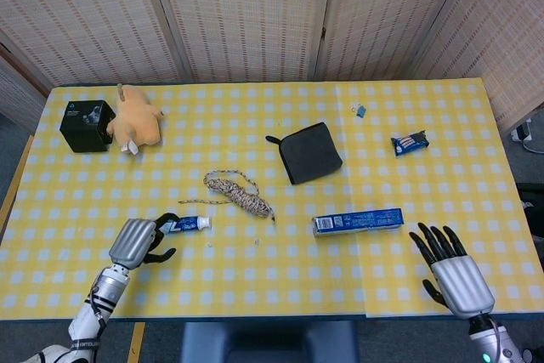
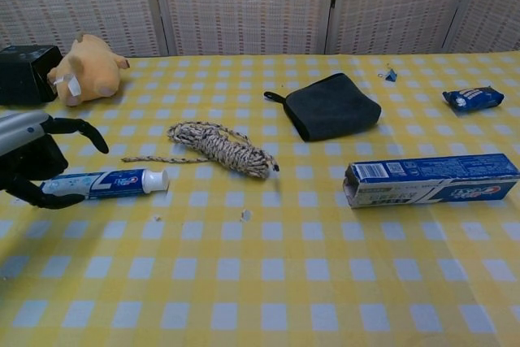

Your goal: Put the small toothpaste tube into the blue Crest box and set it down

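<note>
The small white-and-blue toothpaste tube (image 1: 189,224) (image 2: 114,182) lies flat on the left of the yellow checked table (image 1: 280,278), cap pointing right. My left hand (image 1: 136,242) (image 2: 28,156) is at the tube's tail end, fingers arched over it and thumb below, spread around it without a clear grip. The blue Crest box (image 1: 357,221) (image 2: 431,180) lies on its side to the right, its open end facing left. My right hand (image 1: 455,274) hovers open near the table's front right edge, apart from the box and seen only in the head view.
A coil of rope (image 1: 238,190) lies just behind the tube. A black pouch (image 1: 311,152) sits mid-table. A plush toy (image 1: 136,125) and a black box (image 1: 87,125) stand far left. A blue snack packet (image 1: 410,142) and a small clip (image 1: 360,110) lie far right.
</note>
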